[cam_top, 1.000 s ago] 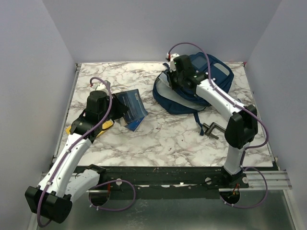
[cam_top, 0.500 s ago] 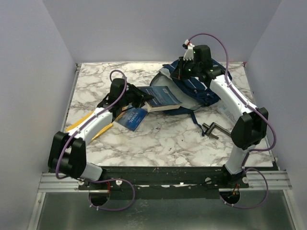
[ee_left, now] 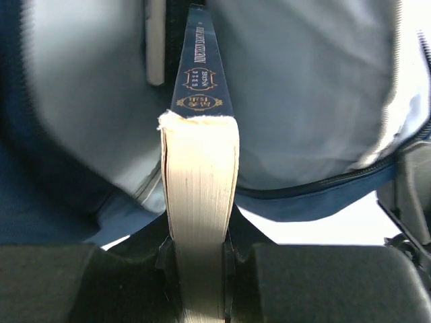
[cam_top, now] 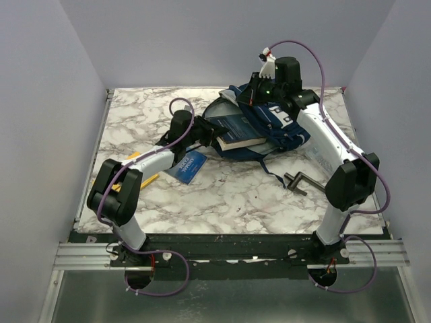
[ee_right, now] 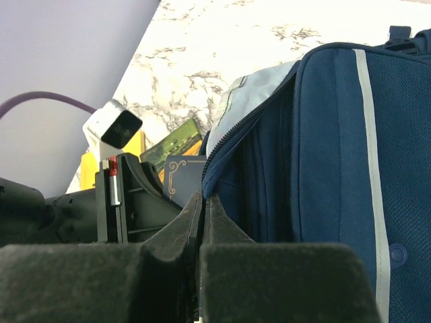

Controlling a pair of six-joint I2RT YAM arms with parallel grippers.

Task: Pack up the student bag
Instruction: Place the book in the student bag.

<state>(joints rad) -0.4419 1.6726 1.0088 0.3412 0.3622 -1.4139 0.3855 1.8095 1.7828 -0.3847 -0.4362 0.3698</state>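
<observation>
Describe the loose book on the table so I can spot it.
Find the student bag at the far side. The left gripper holds a thick book at its mouth; the loose book lies flat on the marble beside that arm, ungripped.

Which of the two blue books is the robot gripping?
The thick book poking into the bag, clamped by the left fingers; the other book lies on the table.

a white worktop veined in grey marble fills the middle. plain pale lilac walls close it in at 9, 12 and 3 o'clock. a dark rail runs along the 6 o'clock edge, with a dull grey metal sheet below it. the light is soft and even.
</observation>
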